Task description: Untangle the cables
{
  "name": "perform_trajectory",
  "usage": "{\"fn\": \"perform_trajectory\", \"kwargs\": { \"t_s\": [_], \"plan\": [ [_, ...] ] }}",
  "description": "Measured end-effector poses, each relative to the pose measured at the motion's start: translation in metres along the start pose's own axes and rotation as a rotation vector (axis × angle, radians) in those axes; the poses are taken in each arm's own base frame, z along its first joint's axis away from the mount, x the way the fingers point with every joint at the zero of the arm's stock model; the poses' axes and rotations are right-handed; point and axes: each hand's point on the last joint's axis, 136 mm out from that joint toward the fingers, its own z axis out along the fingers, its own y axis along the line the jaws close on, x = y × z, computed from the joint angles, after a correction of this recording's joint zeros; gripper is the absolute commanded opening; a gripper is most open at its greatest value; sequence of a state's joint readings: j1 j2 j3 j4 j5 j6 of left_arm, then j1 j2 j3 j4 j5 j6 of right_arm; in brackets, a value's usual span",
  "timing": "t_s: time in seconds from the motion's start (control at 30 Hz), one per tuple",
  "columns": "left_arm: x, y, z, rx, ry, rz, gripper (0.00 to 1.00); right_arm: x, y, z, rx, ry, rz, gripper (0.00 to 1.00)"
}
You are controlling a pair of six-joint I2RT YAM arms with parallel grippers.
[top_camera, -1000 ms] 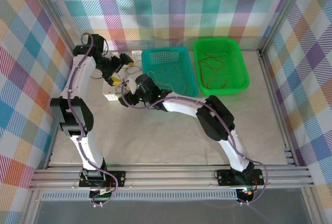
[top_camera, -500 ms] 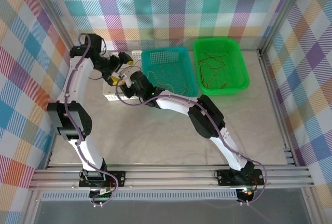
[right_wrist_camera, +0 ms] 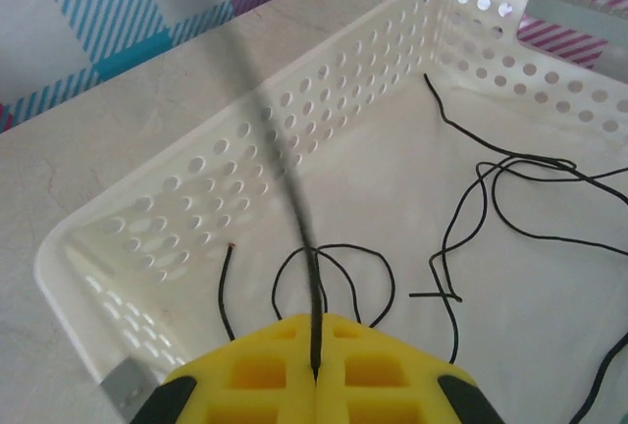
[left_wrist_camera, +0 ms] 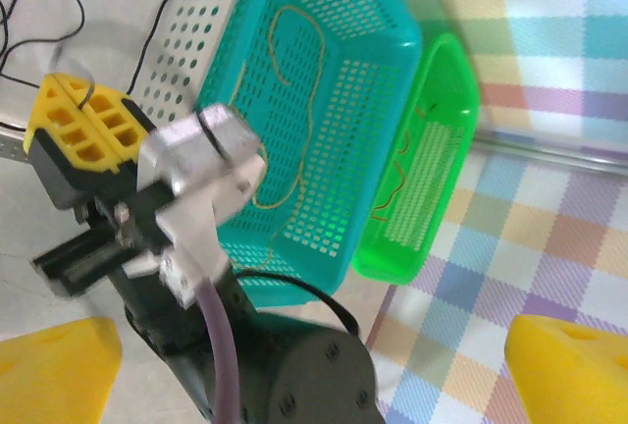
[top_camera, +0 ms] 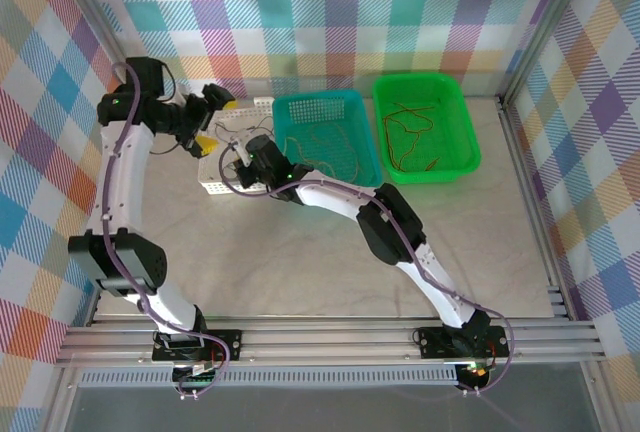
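The right claw (right_wrist_camera: 316,338) is pressing its yellow pads (right_wrist_camera: 265,357) together on a black cable (right_wrist_camera: 297,213), which is running up and away from the pinch as a blurred strand; a second ago those jaws were standing partly apart beside the near edge of the white basket (right_wrist_camera: 186,203), and now the claw is reaching down inside it. Around the pinch, more black cables (right_wrist_camera: 520,161) are lying in loose loops on the basket floor; some are curling just ahead of the pads, others are trailing further off toward the far wall.

Past the far-left edge of the white basket, the left claw (top_camera: 209,119) is hanging with its fingers spread wide, just as they were a second ago; it has been drawing back from above the basket and is now standing apart from the right claw.

On the right claw's other side, just beside the white basket, the teal basket (top_camera: 300,97) is holding a thin yellowish cable (left_wrist_camera: 314,100); further out, next to it, the green basket (top_camera: 420,77) is holding reddish-orange cables (top_camera: 405,137) in loose loops.
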State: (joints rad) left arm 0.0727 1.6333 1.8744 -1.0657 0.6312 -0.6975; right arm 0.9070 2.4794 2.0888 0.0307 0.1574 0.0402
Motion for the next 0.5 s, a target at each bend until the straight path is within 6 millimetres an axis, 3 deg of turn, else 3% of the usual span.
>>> {"fn": "perform_trajectory", "kwargs": {
  "t_s": [0.2,0.33,0.47,0.5],
  "plan": [
    [0.009,-0.021,-0.033,0.063,-0.058,0.021,1.0,0.013,-0.019,0.018,0.043,0.086,0.029,0.0],
    [0.008,-0.034,-0.047,0.085,-0.095,0.041,1.0,0.014,-0.021,0.019,0.049,0.123,0.04,0.0],
    [0.006,-0.035,-0.053,0.078,-0.126,0.05,1.0,-0.002,-0.028,0.013,0.082,0.127,0.055,0.0],
    [0.006,-0.034,-0.054,0.074,-0.132,0.049,1.0,-0.009,-0.029,0.011,0.086,0.12,0.058,0.05]
  ]
}}
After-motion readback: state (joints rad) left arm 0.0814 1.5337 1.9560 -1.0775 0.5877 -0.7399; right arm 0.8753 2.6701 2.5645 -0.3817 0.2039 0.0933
